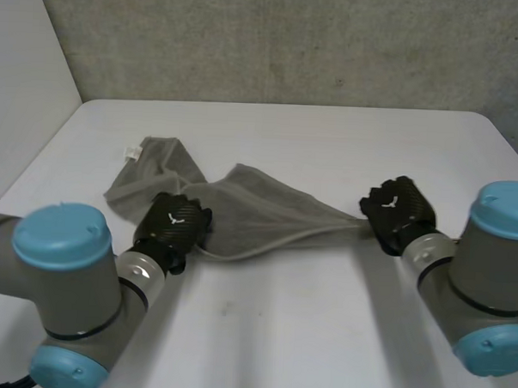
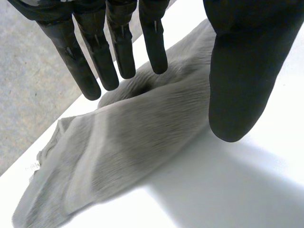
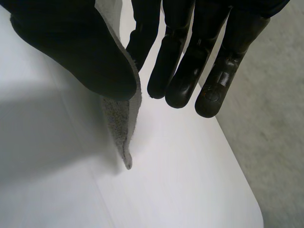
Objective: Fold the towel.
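Note:
A thin grey towel (image 1: 249, 215) lies bunched and pulled into a long strip across the middle of the white table (image 1: 322, 334). A small white label (image 1: 132, 154) marks its far left corner. My left hand (image 1: 176, 225) hovers over the towel's left part, near its front edge. In the left wrist view its fingers (image 2: 118, 47) are straight, the thumb stands apart, and the towel (image 2: 118, 156) lies loose beneath with nothing gripped. My right hand (image 1: 397, 213) is at the towel's right end. There the thumb (image 3: 80, 47) pinches a narrow tip of the towel (image 3: 121, 123) against the fingers.
The table's rounded right corner (image 3: 251, 209) lies just beyond my right hand, with grey wall past it. A grey wall (image 1: 334, 51) runs behind the table's far edge. Bare table spreads in front of the towel between the two arms.

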